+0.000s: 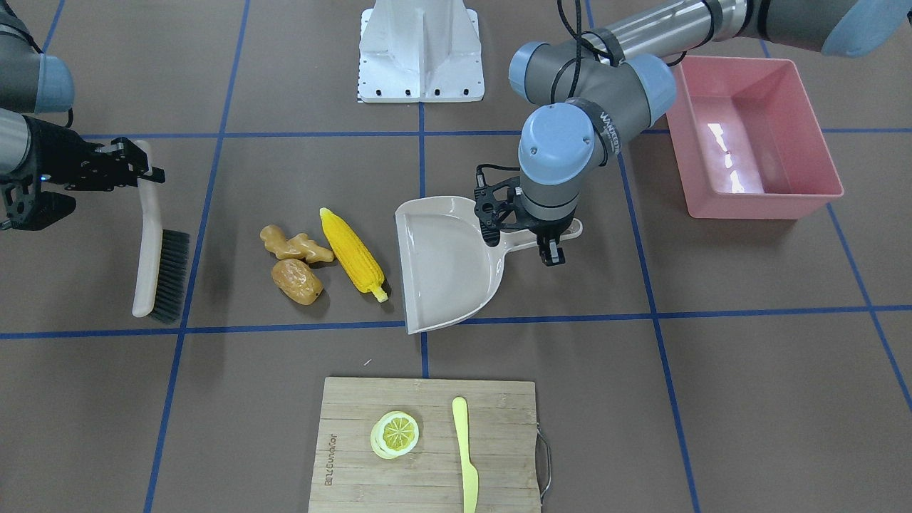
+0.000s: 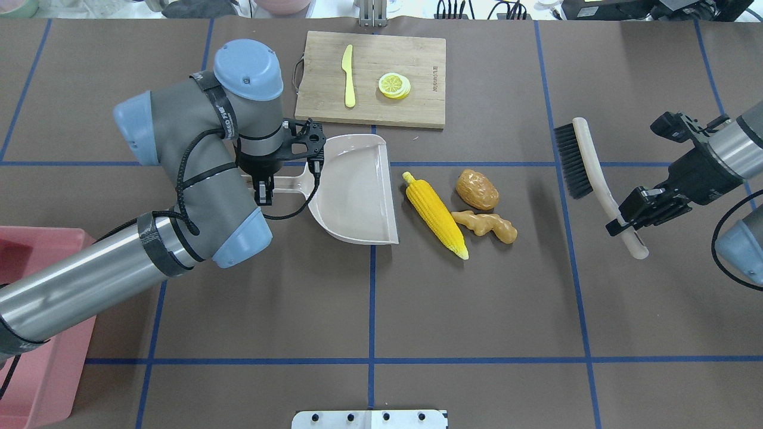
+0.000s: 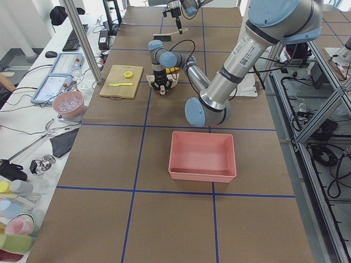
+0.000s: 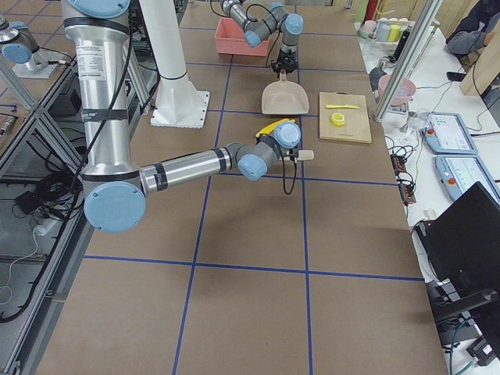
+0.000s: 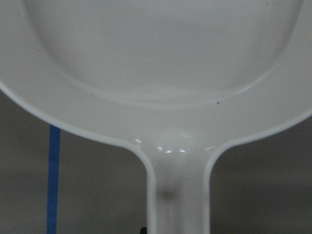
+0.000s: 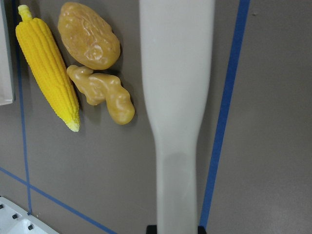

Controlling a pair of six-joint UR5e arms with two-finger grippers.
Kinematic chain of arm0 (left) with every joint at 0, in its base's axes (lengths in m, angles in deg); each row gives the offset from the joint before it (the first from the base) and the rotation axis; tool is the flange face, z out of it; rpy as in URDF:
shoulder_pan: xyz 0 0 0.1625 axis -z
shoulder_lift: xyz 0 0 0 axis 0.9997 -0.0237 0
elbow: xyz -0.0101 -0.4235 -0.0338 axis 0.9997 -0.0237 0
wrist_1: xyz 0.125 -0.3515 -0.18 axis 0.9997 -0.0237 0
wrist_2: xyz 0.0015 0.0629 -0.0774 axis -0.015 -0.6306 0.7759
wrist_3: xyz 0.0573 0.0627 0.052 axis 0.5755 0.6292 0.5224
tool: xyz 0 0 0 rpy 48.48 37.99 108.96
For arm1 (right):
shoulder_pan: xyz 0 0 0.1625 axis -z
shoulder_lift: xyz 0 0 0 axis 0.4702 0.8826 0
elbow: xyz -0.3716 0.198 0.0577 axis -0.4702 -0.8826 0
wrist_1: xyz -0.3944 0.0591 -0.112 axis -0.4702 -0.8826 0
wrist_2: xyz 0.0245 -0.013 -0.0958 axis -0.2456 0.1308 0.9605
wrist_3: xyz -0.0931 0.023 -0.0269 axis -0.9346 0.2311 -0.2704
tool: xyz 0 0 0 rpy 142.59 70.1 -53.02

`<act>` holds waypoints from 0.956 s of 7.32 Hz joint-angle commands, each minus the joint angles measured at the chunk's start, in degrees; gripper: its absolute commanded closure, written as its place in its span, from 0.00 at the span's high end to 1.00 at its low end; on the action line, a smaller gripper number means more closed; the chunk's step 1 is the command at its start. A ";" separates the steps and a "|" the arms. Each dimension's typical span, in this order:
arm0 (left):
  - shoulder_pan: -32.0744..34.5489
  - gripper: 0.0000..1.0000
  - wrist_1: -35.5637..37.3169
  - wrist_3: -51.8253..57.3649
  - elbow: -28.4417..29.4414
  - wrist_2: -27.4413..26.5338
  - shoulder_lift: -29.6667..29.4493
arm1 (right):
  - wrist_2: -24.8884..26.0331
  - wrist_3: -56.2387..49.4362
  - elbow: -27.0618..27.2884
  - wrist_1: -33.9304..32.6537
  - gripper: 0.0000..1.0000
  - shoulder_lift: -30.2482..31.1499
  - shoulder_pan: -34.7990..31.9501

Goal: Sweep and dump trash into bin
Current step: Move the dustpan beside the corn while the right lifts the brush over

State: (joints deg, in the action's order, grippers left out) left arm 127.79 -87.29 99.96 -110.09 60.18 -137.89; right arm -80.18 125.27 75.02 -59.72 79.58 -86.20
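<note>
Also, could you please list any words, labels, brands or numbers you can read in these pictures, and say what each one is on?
Nothing can be read with certainty.
Cutting board: a brand mark burnt in along one short edge, too small to read.
Black strap on the left arm's wrist: white lettering, too blurred to read.
Sticker on the left arm's tube: too small to read.

The brown desk (image 2: 477,298), gridded with blue tape (image 2: 371,298), carries a beige dustpan (image 2: 351,190). Just off the dustpan's open mouth lies the corn cob (image 2: 435,214), with the ginger root (image 2: 486,226) and potato (image 2: 477,189) close together beyond it. A wooden cutting board (image 2: 417,101) lies near the dustpan, away from the robot. The pink bin (image 1: 748,206) sits well past the dustpan's handle end.
</note>
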 commanded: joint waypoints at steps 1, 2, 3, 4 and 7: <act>-1.71 0.00 -0.08 -1.13 1.37 -1.12 -0.45 | 3.08 10.13 -2.13 9.16 0.00 -1.42 4.86; -1.97 0.00 -0.09 -1.13 1.98 -1.05 -0.62 | 7.45 18.63 -2.12 13.36 0.00 -4.04 9.77; -2.24 0.00 -0.17 -1.13 2.33 -1.05 -0.71 | 10.37 23.68 -3.26 18.89 0.00 -4.42 13.99; -2.15 0.00 -0.26 -1.13 2.86 -1.05 -1.14 | 10.31 23.90 -3.44 20.07 0.00 -4.42 14.30; -2.15 0.00 -0.17 -1.13 4.18 -1.05 -2.38 | 9.87 22.15 -5.72 20.44 0.00 -4.33 13.34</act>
State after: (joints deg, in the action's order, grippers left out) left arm 125.61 -87.49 98.83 -106.19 59.13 -139.95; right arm -70.26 148.00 70.10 -39.43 75.33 -72.38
